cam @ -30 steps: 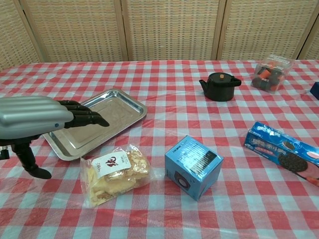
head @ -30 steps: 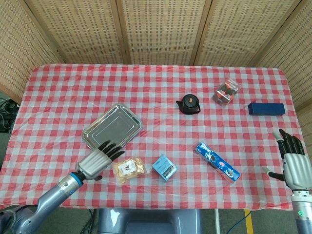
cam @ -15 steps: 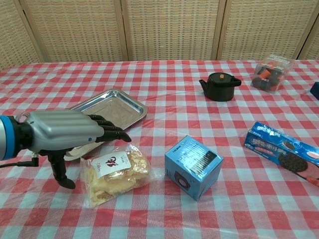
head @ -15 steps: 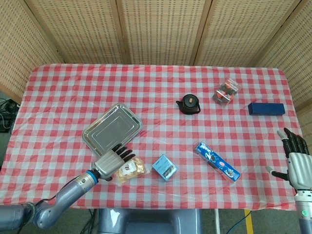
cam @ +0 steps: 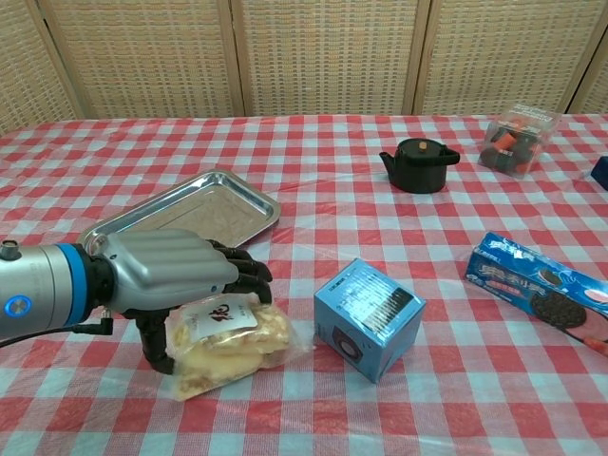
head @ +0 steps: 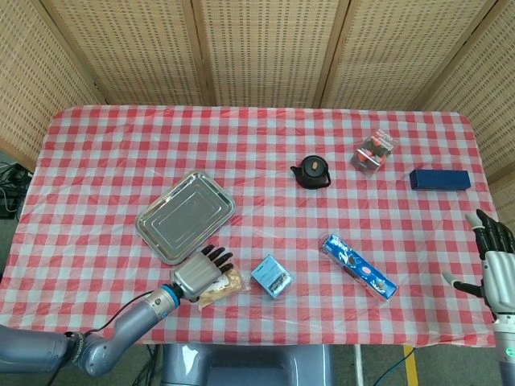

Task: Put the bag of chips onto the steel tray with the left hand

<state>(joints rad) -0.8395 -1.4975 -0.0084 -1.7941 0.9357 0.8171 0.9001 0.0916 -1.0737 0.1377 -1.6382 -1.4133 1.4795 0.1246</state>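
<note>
The bag of chips (head: pixel 226 286) (cam: pixel 239 344), clear with a white label, lies on the checked cloth near the front edge. My left hand (head: pixel 199 273) (cam: pixel 166 275) covers its left half. The fingers curl over the bag's top and far side, the thumb presses its left end, and the bag looks squeezed. The steel tray (head: pixel 185 215) (cam: pixel 237 185) sits just behind the hand and has nothing in it. My right hand (head: pixel 499 273) hovers off the table's right edge with its fingers spread, holding nothing; only the head view shows it.
A light blue box (head: pixel 271 276) (cam: pixel 369 316) stands just right of the bag. Further right lies a blue cookie pack (head: pixel 359 266) (cam: pixel 537 290). At the back are a black teapot (head: pixel 312 172) (cam: pixel 419 164), a clear snack box (head: pixel 374 151) (cam: pixel 515 138) and a dark blue box (head: pixel 438 178).
My left hand moved right from the tray's front corner onto the bag and closed over it; the bag now looks squashed. The right hand drifted slightly higher and further right.
</note>
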